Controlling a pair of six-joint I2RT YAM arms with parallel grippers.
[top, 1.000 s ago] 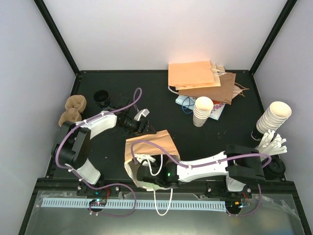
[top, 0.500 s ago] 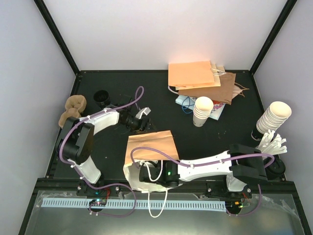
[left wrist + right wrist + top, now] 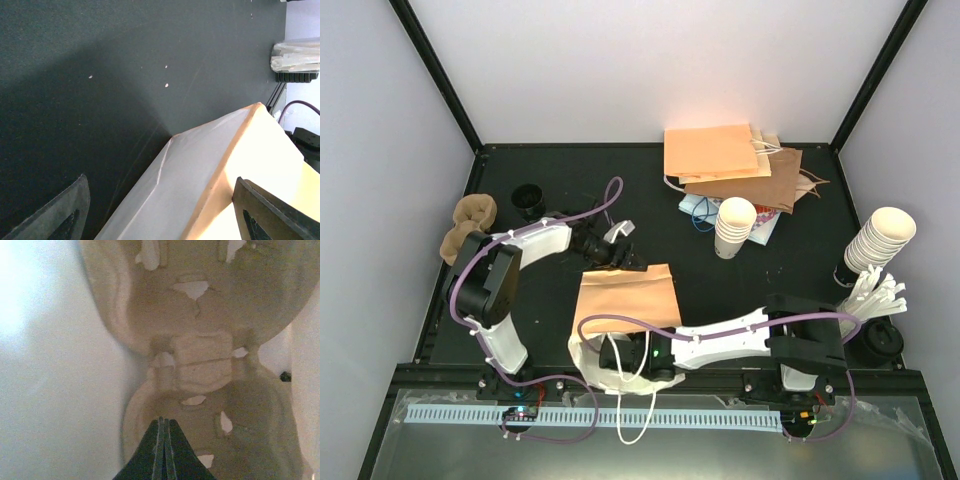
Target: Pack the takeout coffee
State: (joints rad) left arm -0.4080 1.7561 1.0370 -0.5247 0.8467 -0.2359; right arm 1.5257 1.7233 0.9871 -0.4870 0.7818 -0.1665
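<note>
Nearest, the right fingers (image 3: 161, 447) are pressed together on nothing, deep inside the open paper bag (image 3: 630, 295), tips pointing at the one pulp carrier (image 3: 200, 365) lying inside it. Just beyond the bag's far edge, the left fingers (image 3: 623, 252) hang spread wide and empty. The takeout coffee (image 3: 527, 197) stands farther back and to their left on the tabletop (image 3: 740, 295). It is upright, so its long axis runs straight up (only the black lid shows from above). The right arm is plainly the nearer one. Count: one lidded cup I can be sure of, two stacks of lidless cups (image 3: 735, 228), a clump of spare carriers (image 3: 470, 222) at the left edge, and a pile of folded bags (image 3: 720, 155) at the back.
</note>
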